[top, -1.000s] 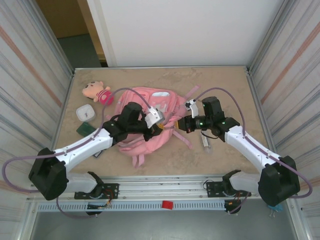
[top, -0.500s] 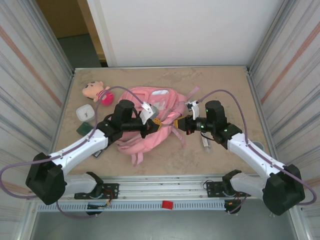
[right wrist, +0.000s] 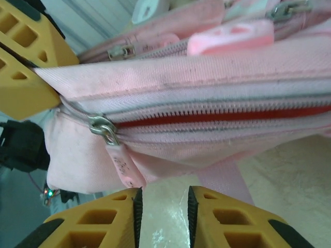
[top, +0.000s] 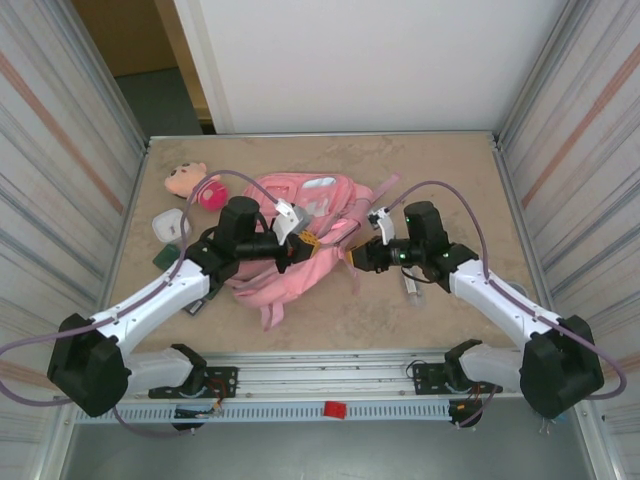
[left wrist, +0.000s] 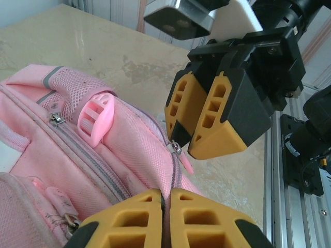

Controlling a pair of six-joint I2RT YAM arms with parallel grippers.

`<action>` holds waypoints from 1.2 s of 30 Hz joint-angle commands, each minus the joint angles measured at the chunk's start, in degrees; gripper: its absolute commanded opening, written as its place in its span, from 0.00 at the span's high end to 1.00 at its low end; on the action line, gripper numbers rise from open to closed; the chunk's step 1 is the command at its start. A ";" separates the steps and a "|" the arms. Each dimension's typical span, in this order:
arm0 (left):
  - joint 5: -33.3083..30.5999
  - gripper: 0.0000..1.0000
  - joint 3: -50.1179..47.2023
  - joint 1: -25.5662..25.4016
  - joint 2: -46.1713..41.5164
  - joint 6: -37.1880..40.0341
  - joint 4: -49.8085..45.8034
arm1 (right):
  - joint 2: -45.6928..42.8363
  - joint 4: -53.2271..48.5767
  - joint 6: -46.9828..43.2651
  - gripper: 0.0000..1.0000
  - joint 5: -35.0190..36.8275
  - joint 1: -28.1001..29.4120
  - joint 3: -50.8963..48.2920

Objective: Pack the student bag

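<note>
Here left hand (left wrist: 165,195) pinches student bag (left wrist: 93,150); right hand (right wrist: 164,199) (parted, empty) beside zipper pull (right wrist: 124,163).

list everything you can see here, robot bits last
student bag: one, pink with grey trim, lying at table centre
plush doll: one, tan and pink, far left, left of the bag
small case: one, white, near the left edge
dark item: one, dark green, just nearer than the case; cannot tell what it is
slim item: one, pale, right of the bag
table: one, beige marbled
left hand: one, yellow fingers, shut on the bag's edge
right hand: one, yellow fingers, slightly open beside the pink zip pull
</note>
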 commanded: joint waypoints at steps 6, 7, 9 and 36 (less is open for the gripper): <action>3.40 1.00 2.59 0.09 -3.33 0.93 5.32 | 1.29 0.81 -1.24 0.56 -8.26 -0.16 3.48; 3.37 1.00 2.59 0.06 -3.32 0.71 5.53 | 1.60 0.75 -1.07 0.56 -8.42 0.05 3.67; 3.69 1.00 2.42 0.05 -3.19 0.19 6.34 | 2.23 0.64 -1.01 0.55 -7.94 0.68 4.03; 3.60 1.00 2.95 0.07 -3.59 1.61 3.40 | 1.05 -10.84 2.98 1.00 28.63 -0.02 7.48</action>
